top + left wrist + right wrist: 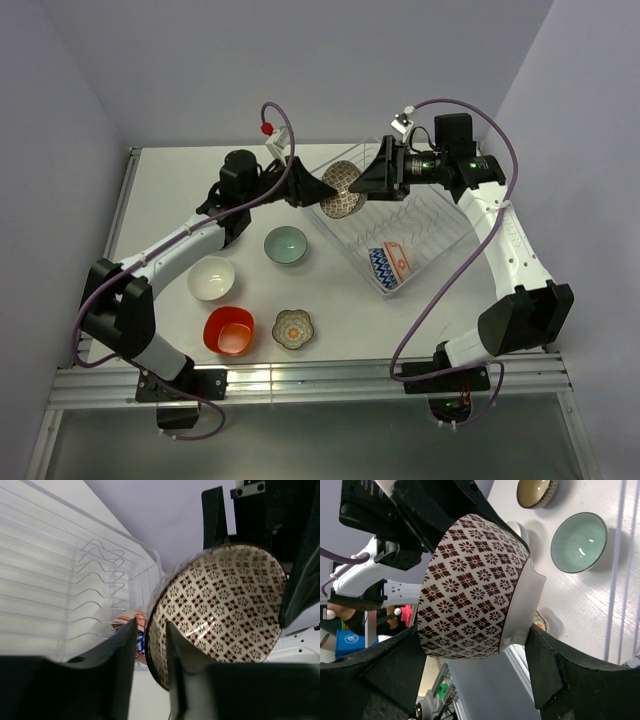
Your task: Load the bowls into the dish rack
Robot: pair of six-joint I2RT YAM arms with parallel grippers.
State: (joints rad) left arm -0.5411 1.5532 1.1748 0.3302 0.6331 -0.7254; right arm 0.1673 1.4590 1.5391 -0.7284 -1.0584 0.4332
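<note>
Left fingers (120,655) straddle rim of grey-brown patterned bowl (220,605), one inside, one outside. Gap shows on outer side, so slack, not pinching. Right fingers (385,680) clamp same bowl, base to rim. Bowl hangs on edge, upper middle of top view, over upper-left corner of dish rack (430,228). You should treat it as ceramic: stiff, slick, chippable; hold by rim wall. Rack's lower end holds blue zigzag bowl (381,268) and orange patterned bowl (399,260). Teal bowl (286,244), white bowl (211,278), orange-red bowl (229,330) and flower bowl (294,328) sit on table (180,190), lower left.

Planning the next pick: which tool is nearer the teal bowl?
Left. The left tool sits just beyond the teal bowl; the right tool is farther right, over the dish rack.
</note>
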